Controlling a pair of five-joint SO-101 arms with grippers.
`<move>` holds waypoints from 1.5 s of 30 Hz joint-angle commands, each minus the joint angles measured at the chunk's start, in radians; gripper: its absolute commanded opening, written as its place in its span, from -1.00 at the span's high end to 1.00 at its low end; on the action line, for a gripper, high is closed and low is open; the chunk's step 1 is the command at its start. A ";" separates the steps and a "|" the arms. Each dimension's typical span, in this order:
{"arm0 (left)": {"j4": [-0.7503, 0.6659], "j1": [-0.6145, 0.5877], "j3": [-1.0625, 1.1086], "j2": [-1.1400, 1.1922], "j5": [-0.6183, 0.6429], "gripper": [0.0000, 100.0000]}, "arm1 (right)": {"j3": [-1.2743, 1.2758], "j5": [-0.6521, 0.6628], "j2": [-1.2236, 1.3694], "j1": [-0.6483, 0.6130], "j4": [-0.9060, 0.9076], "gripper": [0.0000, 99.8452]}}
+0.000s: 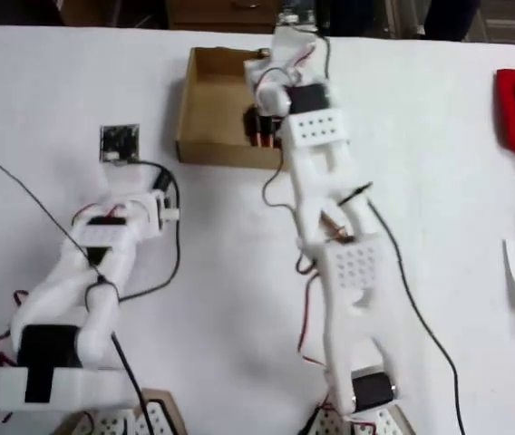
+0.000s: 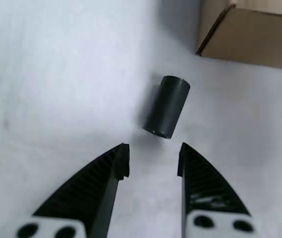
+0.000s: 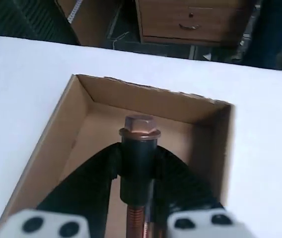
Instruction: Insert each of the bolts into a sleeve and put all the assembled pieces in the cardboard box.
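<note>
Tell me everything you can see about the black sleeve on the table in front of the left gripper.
The sleeve is a short, dark cylinder with a matte surface that looks like plastic or rubber. It appears to lie on its side on the white table, one end turned toward the left gripper. No bolt sticks out of it. It sits just ahead of the open gripper, and nothing but the table touches it. The cardboard box stands beyond it, clearly apart.

Bright and evenly lit, with pale glare across the white tabletop (image 1: 226, 299). Soft, faint shadow beside the dark sleeve (image 2: 167, 106).
</note>
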 commanded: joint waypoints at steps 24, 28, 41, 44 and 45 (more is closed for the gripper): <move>0.075 -0.009 -0.105 0.040 -0.008 0.66 | -0.126 -0.104 0.223 -0.067 -0.039 0.96; 0.075 -0.009 -0.105 0.041 -0.008 0.66 | -0.126 -0.104 0.223 -0.067 -0.025 0.96; 0.075 -0.009 -0.105 0.041 -0.008 0.66 | -0.112 -0.104 0.266 -0.067 -0.027 0.96; 0.075 -0.009 -0.105 0.041 -0.008 0.66 | -0.112 -0.104 0.266 -0.067 -0.027 0.96; 0.075 -0.009 -0.105 0.041 -0.008 0.66 | -0.112 -0.104 0.268 -0.067 -0.027 0.96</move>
